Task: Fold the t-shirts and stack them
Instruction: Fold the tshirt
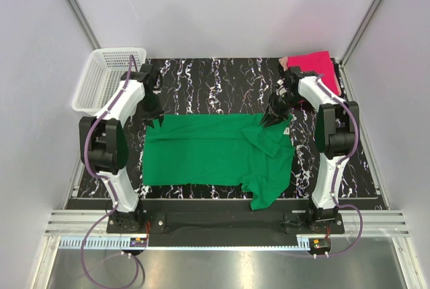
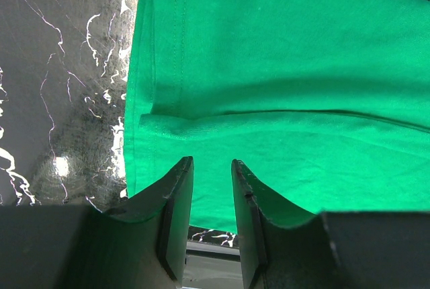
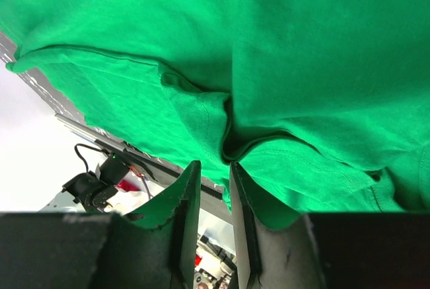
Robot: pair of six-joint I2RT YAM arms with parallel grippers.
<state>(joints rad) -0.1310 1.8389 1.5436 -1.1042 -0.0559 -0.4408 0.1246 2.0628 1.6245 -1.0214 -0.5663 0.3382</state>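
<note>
Closest in, the left gripper (image 2: pixel 212 162) holds its two fingers a narrow slit apart with nothing pinched, hovering over the hemmed corner of the green t-shirt (image 1: pixel 208 154) at its 10 o'clock. The right gripper (image 3: pixel 215 163) is likewise slightly parted and empty, just above a pucker of cloth at the shirt's 2 o'clock corner. The shirt lies spread in the middle of the table (image 1: pixel 215 77), rumpled on its right side, with a flap reaching past the near edge at 5 o'clock. The pink t-shirt (image 1: pixel 314 66) sits folded at the table's 1 o'clock corner. A white basket (image 1: pixel 91 84) stands at 10 o'clock.
</note>
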